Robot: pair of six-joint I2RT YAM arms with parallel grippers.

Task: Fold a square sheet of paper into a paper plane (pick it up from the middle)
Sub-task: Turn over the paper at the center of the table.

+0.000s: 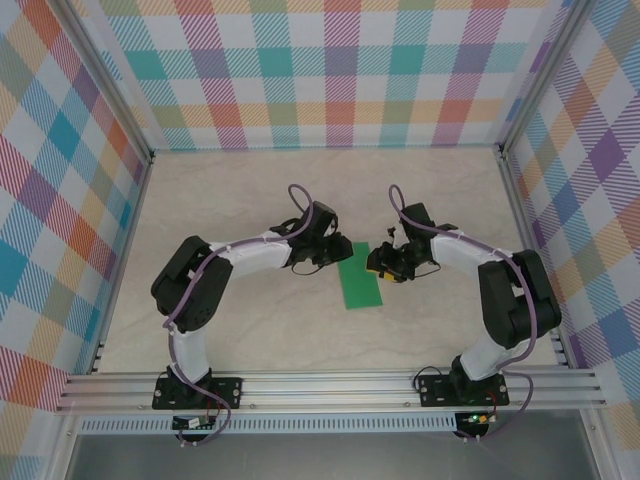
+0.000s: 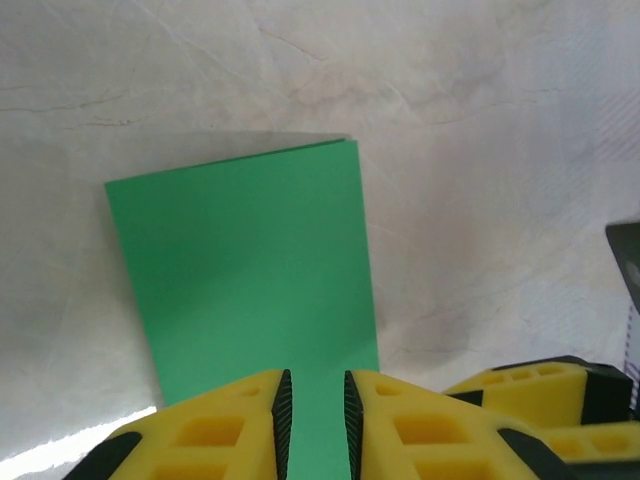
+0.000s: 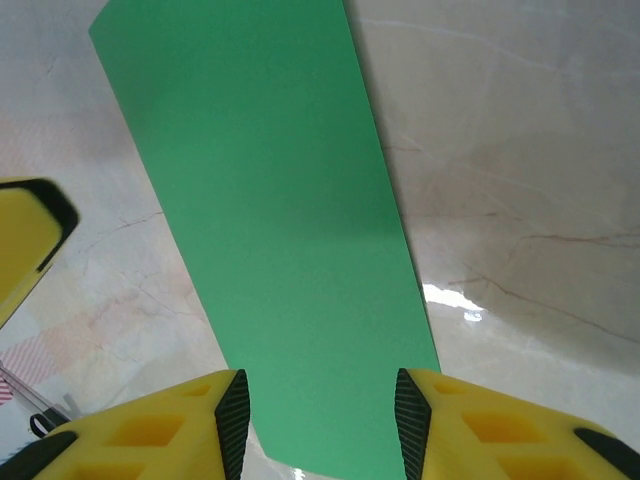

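The square sheet of paper (image 1: pixel 360 277) is bright green and lies flat on the table as a narrow rectangle between both arms. In the left wrist view the paper (image 2: pixel 250 270) lies under my left gripper (image 2: pixel 316 385). Its jaws stand a narrow gap apart with only green showing between them and nothing pinched. Seen from the right wrist, the paper (image 3: pixel 280 200) stretches away beneath my right gripper (image 3: pixel 318 385), which is open nearly as wide as the strip. From above, the left gripper (image 1: pixel 335 258) is at the paper's left edge and the right gripper (image 1: pixel 383 265) at its right edge.
The table (image 1: pixel 250 190) is pale marble, fenced by chequered walls (image 1: pixel 330 70) at the back and both sides. An aluminium rail (image 1: pixel 330 385) with the arm bases runs along the near edge. A yellow finger (image 2: pixel 540 390) of the other gripper shows at the lower right of the left wrist view.
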